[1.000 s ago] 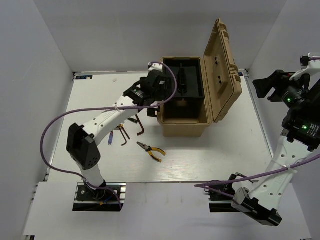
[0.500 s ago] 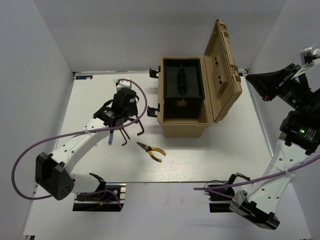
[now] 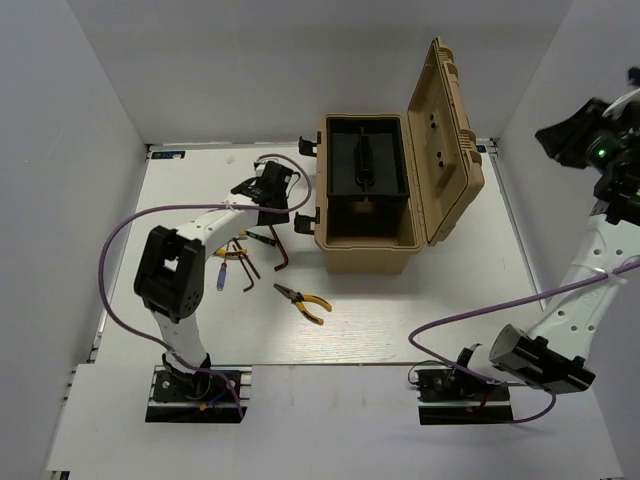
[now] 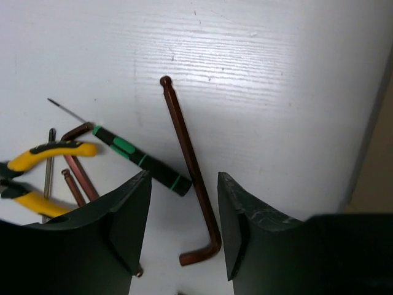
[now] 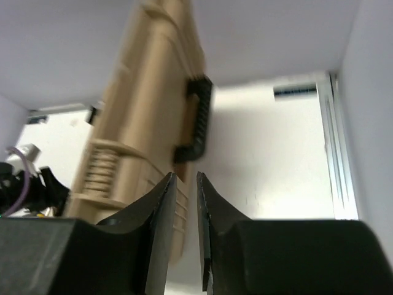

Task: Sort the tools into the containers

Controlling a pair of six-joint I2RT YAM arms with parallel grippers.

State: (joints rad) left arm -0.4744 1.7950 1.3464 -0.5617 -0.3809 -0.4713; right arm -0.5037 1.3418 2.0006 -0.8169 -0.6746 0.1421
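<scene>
Copper-brown hex key (image 4: 187,157) lies flat on the white desk (image 4: 276,74), left of the open tan toolbox (image 3: 365,255). In left wrist view, its long arm runs up-frame to the ball end, and the short leg bends left. Left pincer (image 4: 184,178) is over it, partly open and empty. Right pincer (image 5: 185,178) is nearly closed and empty.

I see a white table (image 3: 450,300) with fine wood grain. Plain white walls close it: the left wall (image 3: 70,200), the far wall (image 3: 250,70) and the right wall (image 3: 572,60). Light is even.
</scene>
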